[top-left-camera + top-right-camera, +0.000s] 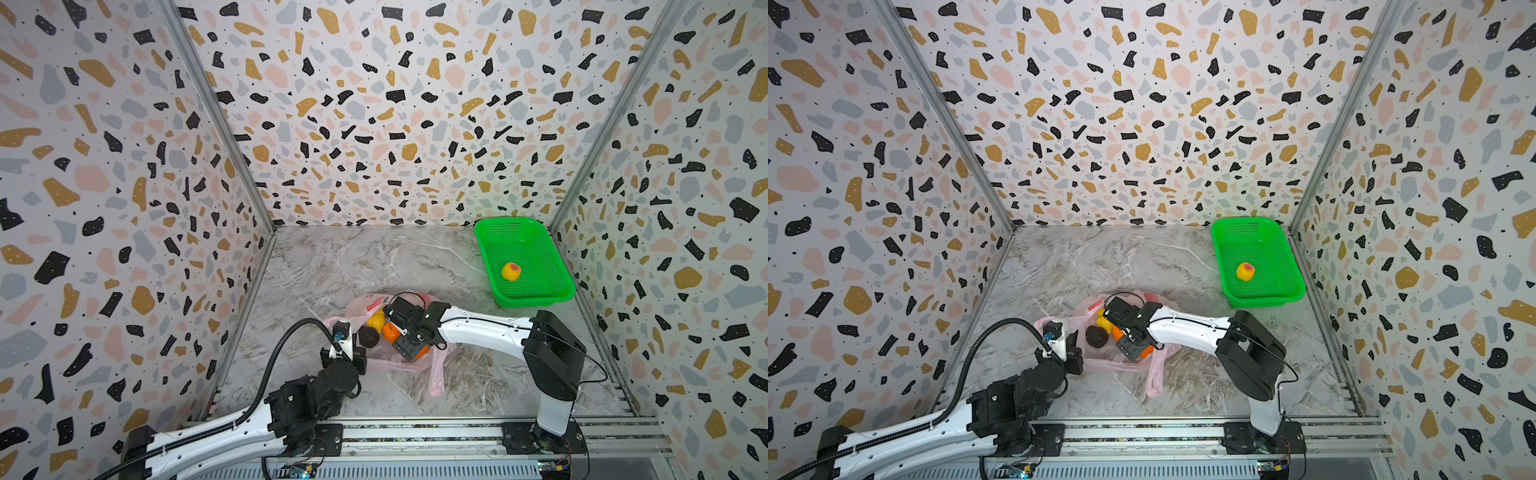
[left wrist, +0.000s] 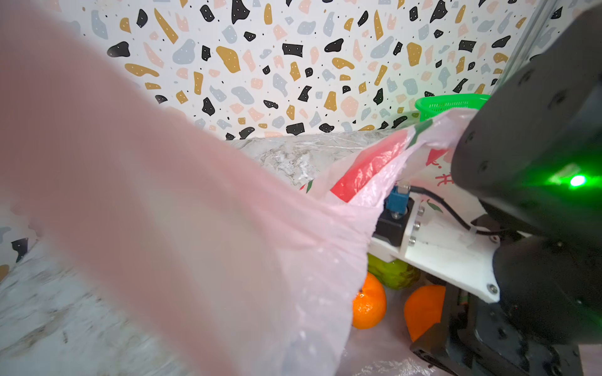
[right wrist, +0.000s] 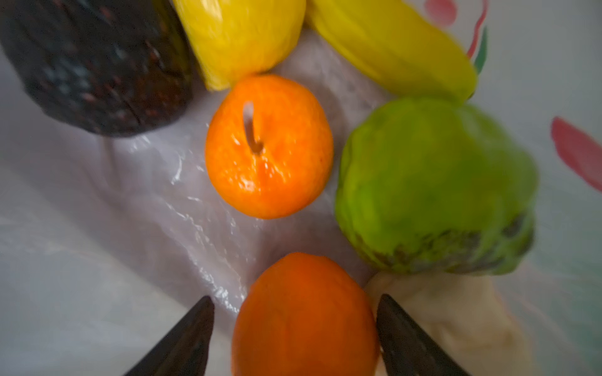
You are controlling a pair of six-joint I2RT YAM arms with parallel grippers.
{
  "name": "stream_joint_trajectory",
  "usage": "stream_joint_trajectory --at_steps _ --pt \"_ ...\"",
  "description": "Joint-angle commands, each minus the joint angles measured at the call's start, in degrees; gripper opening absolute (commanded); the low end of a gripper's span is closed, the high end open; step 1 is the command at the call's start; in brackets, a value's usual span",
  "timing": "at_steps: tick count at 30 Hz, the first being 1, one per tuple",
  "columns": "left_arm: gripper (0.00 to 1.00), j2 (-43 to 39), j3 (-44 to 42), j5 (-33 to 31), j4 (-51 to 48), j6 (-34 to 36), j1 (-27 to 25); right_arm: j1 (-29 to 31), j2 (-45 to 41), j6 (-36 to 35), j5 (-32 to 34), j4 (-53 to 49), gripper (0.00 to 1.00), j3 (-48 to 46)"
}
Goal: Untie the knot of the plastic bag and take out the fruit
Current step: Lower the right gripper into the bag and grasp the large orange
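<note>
The plastic bag (image 1: pixel 399 365) (image 1: pixel 1121 365) lies open on the marble floor, its pale pink film (image 2: pixel 195 228) pulled up taut at my left gripper (image 1: pixel 359 353) (image 1: pixel 1075 353), whose jaws the film hides. No knot shows; one loose handle loop (image 1: pixel 436 374) trails toward the front. My right gripper (image 3: pixel 295 297) (image 1: pixel 405 336) is down inside the bag, open, its fingers either side of a tangerine (image 3: pixel 304 319). Beyond it lie a second tangerine (image 3: pixel 268 146), a dark avocado (image 3: pixel 97 65), a banana (image 3: pixel 391 48) and a green bumpy fruit (image 3: pixel 433 185).
A green mesh basket (image 1: pixel 536 295) (image 1: pixel 1266 297) stands at the back right against the wall, with a yellow-red peach (image 1: pixel 511 271) in it. Patterned walls close three sides. The rail carrying both arm bases (image 1: pixel 415 432) runs along the front.
</note>
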Motion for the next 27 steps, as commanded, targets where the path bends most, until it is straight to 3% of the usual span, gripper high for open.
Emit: stream_joint_trajectory --at_steps 1,7,16,27 --pt "0.0 0.04 -0.55 0.28 2.78 0.28 -0.28 -0.52 -3.0 1.35 -0.91 0.38 0.79 -0.89" --pt "0.0 0.11 -0.47 0.37 2.79 0.65 -0.28 -1.62 -1.76 1.12 0.12 4.29 0.76 -2.57" --pt "0.0 0.23 -0.48 0.19 2.78 0.6 -0.28 -1.57 -2.32 1.2 -1.48 4.43 0.48 -2.57" --pt "0.0 0.9 -0.49 -0.18 3.57 0.89 -0.28 3.41 -8.88 1.13 -4.62 2.87 0.46 -1.78"
